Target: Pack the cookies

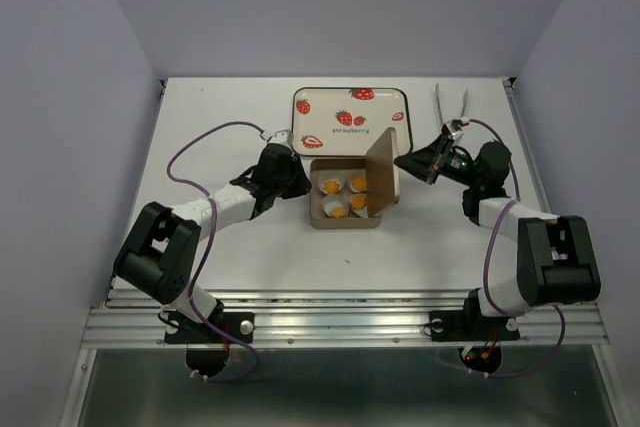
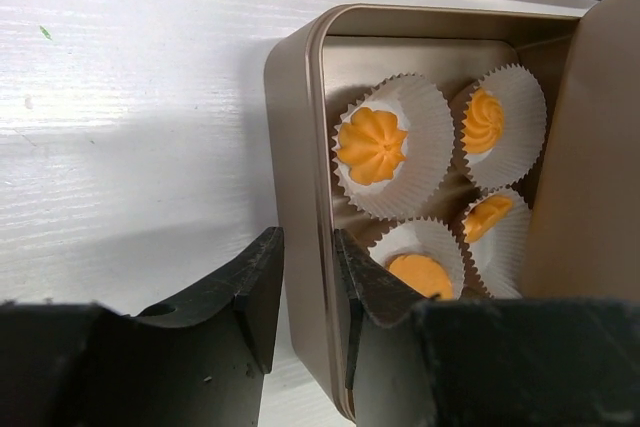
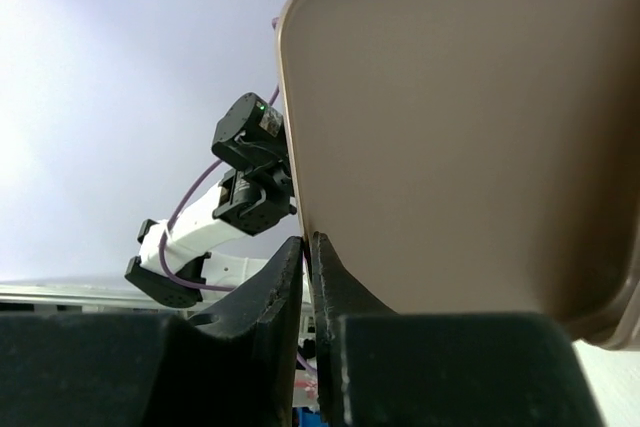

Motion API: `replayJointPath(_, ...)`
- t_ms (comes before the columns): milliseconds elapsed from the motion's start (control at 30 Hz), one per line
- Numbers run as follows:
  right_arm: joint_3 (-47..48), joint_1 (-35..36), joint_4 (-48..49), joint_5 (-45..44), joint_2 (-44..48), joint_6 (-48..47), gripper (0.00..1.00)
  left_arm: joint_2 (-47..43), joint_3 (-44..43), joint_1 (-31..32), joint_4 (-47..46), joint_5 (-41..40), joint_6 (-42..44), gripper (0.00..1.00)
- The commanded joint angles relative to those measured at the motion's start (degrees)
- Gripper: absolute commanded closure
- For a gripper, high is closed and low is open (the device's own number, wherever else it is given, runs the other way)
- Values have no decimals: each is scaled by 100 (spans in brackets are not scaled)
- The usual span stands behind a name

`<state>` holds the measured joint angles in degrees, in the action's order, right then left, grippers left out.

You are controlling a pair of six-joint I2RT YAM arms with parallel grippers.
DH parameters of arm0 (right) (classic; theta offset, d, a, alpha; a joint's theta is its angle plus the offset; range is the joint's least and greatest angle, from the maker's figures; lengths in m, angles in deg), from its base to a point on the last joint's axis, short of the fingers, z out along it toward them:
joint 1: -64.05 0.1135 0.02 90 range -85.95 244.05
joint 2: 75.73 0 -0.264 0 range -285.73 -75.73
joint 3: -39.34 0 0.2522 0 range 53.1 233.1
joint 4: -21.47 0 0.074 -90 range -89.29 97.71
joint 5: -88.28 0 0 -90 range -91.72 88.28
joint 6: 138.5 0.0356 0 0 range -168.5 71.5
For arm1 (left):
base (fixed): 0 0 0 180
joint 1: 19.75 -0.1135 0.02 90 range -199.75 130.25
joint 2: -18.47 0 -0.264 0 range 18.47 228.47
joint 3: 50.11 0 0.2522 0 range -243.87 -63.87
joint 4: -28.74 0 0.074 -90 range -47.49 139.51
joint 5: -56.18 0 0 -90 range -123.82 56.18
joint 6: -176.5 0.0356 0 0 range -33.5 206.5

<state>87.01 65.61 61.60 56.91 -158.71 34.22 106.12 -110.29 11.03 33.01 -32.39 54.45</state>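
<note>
At mid-worktop (image 1: 250,247), inside tin (image 2: 295,97): four cookies (image 2: 371,144), each in a cup (image 2: 430,137). Pinches upright lid's (image 3: 470,127) edge with right gripper (image 3: 308,267), pressed nearly together. Straddles tin's left wall with left gripper (image 2: 308,292), narrowly spread; cannot tell whether truly clamped. Could lose lid from so thin a pinch, slamming it down crooked. Could shove or tip tin through a loose left hold. Could crush nearest cup by drifting inward.

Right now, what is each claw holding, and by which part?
The left claw straddles the box's left wall, not yet pinching it. The right claw sits at the edge of the raised lid; its grip cannot be told.
</note>
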Motion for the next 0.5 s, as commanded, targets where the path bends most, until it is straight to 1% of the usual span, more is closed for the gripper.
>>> replayJointPath(0,-130,-252,359,219,10,-133,86,23,-263,33,18,-82,41,63)
replayJointPath(233,-148,-306,342,333,-192,-300,81,102,-386,33,44,-82,59,63)
replayJointPath(367,-157,-428,298,324,-280,-344,72,155,-448,33,80,-82,85,66)
replayJointPath(467,-157,-551,280,281,-315,-405,69,164,-483,33,106,-82,103,66)
